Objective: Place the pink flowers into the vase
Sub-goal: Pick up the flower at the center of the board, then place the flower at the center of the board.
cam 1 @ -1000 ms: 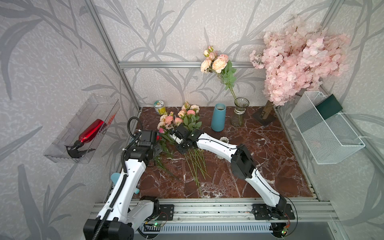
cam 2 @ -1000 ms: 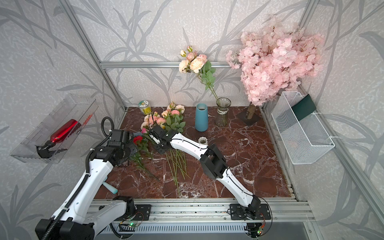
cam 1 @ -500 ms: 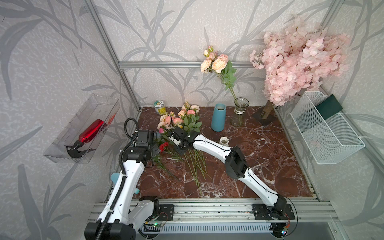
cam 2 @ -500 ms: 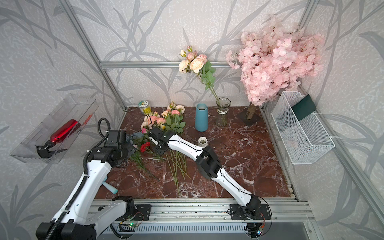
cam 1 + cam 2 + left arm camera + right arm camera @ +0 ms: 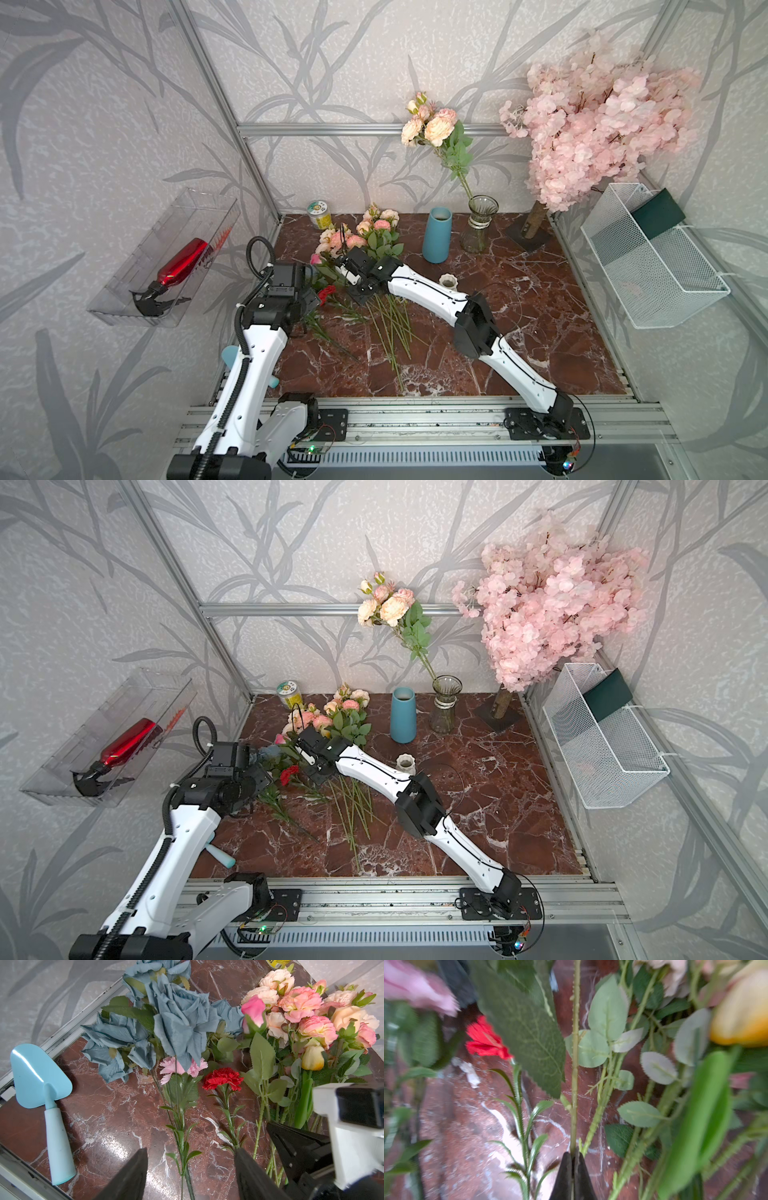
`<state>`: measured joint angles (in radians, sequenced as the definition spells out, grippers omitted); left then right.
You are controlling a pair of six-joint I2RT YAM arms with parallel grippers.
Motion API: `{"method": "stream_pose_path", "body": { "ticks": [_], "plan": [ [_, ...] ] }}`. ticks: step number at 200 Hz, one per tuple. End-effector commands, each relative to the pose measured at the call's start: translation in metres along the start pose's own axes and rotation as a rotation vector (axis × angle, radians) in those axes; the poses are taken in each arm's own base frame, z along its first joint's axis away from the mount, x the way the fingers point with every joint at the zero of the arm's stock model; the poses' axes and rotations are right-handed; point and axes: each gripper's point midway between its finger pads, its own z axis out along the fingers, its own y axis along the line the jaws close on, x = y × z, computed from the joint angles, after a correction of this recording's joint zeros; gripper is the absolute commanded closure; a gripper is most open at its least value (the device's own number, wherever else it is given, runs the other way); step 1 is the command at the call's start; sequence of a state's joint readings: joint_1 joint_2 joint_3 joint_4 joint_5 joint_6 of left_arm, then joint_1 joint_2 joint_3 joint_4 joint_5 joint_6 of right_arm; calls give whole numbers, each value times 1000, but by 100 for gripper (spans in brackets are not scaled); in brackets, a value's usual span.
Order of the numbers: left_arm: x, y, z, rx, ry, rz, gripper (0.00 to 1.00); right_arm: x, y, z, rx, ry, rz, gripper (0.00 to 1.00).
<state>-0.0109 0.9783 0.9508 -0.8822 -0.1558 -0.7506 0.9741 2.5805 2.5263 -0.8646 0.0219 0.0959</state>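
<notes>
The pink flowers (image 5: 360, 237), ruffled salmon and peach heads on long green stems, lie bunched at the back left of the marble tabletop (image 5: 540, 332), while one spray (image 5: 432, 129) stands leaning in the clear glass vase (image 5: 479, 226).

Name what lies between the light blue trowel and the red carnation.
In the left wrist view, a pale pink carnation on its leafy stem lies between them.
</notes>
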Motion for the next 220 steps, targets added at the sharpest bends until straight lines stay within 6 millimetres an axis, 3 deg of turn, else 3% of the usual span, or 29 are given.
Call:
{"method": "stream_pose_path", "body": {
  "ticks": [1,30,56,88,117,120,124,185,203,220],
  "plan": [
    [-3,0,-4,10,-11,6,33,-50,6,-72,-43,-165,90,100],
    [-4,-1,-5,16,-16,6,33,-67,23,-94,-153,-221,158,100],
    [-6,-1,-7,18,-26,10,33,-69,50,-91,-259,-208,166,100],
    [-8,0,-7,18,-43,5,33,-57,74,-64,-321,-153,187,100],
    [-10,-1,-7,28,-53,-3,33,-47,82,-41,-367,-121,241,100],
    [-10,-2,-7,29,-53,-3,33,-42,99,-40,-380,-111,222,100],
    [-11,-3,-7,31,-53,-2,33,-40,103,-37,-381,-107,220,100],
    [-11,-4,-5,31,-50,-10,33,-2,105,9,-280,-15,196,100],
    [-9,-6,-4,45,-42,-16,32,0,102,5,-216,-19,157,79],
    [-10,-7,-5,53,-44,-18,32,-6,92,-11,-146,-44,126,70]
  ]
}}
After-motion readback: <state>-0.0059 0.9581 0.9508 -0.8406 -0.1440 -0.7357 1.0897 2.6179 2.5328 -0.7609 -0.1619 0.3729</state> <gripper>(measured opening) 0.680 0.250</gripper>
